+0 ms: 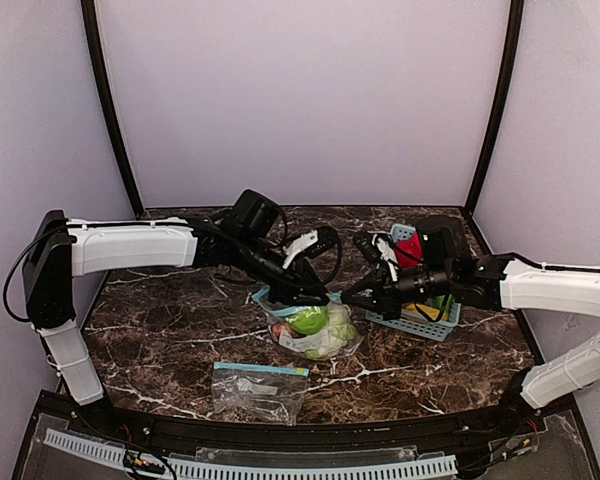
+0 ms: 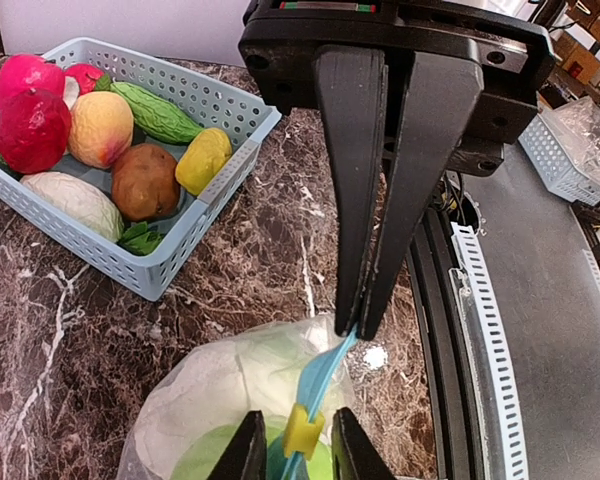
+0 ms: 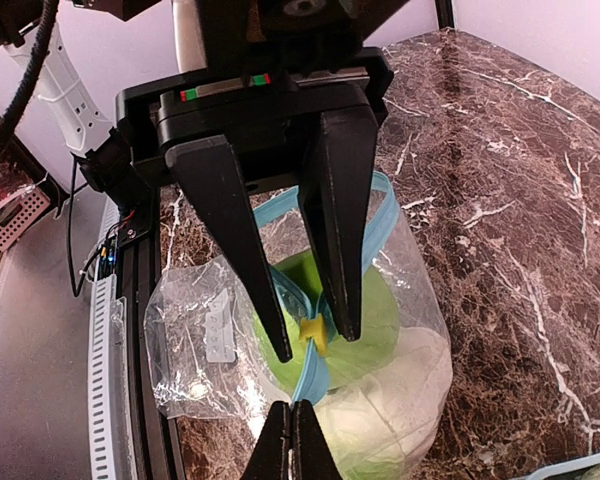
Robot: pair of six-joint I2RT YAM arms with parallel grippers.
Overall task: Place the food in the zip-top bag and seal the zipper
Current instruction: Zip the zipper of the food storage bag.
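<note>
Left gripper (image 1: 318, 297) and right gripper (image 1: 348, 296) meet right over the zip-top bag (image 1: 350, 338). Left wrist: narrowly spread fingers (image 2: 248, 452) straddle the yellow slider (image 2: 302, 430); basket (image 2: 170, 270) food (image 2: 100, 128) sits well beyond. Right wrist: pressed-together fingertips (image 3: 279, 445) pinch the blue zipper strip (image 3: 308, 375) above bagged green apple (image 3: 380, 310).

- The zip-top bag (image 2: 210, 392): its lower part is cut off by the bottom edge in both wrist views.
- The green food piece (image 3: 383, 305) inside it: partly behind the left gripper (image 3: 315, 345) and the blue zipper (image 3: 385, 215); its kind cannot be told.
- The light-blue basket (image 1: 420, 324), by the right edge of the table (image 1: 160, 320): mostly hidden behind the right arm (image 1: 550, 285) from above.
- The second clear bag (image 1: 260, 388), near the table's front edge: contents too small to make out.
- The right gripper (image 3: 291, 412): cut off at the bottom of its own view.
</note>
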